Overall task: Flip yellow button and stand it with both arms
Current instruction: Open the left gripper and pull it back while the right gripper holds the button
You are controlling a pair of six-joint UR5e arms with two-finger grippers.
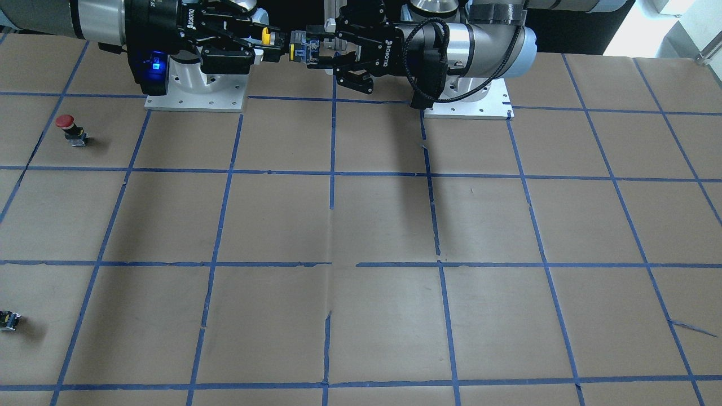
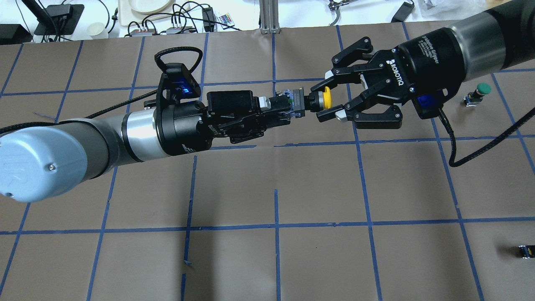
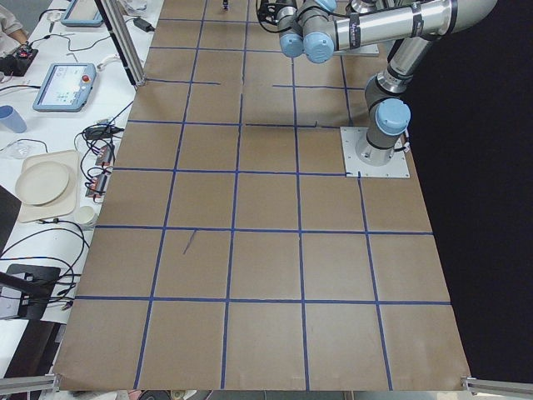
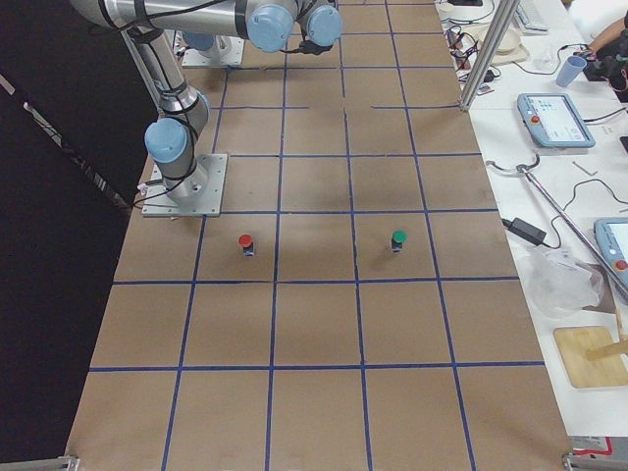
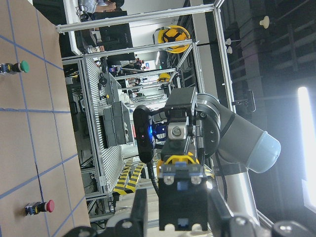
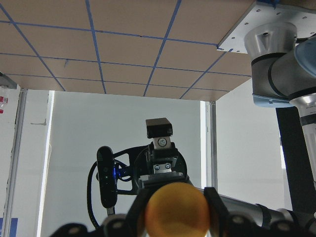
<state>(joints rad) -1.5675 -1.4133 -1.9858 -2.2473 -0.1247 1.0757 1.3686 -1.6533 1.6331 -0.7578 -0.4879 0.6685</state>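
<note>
The yellow button [image 2: 317, 100] is held in the air between both grippers, lying sideways, above the table's middle near the robot's bases. My left gripper [image 2: 288, 109] is opening around its black and grey contact block [image 1: 299, 48]. My right gripper [image 2: 324, 100] faces it, its fingers closed against the sides of the yellow cap [image 1: 264, 37]. In the right wrist view the cap [image 6: 175, 210] fills the space between the fingers [image 6: 213, 207]. In the left wrist view the block [image 5: 183, 197] sits between my left fingers, with the right gripper behind it.
A red-capped button [image 1: 70, 128] and a green-capped button [image 2: 480, 91] stand on the brown table on my right side. The red-capped button's base shows at the top view's right edge. The arm base plates [image 1: 194, 96] are just below the grippers.
</note>
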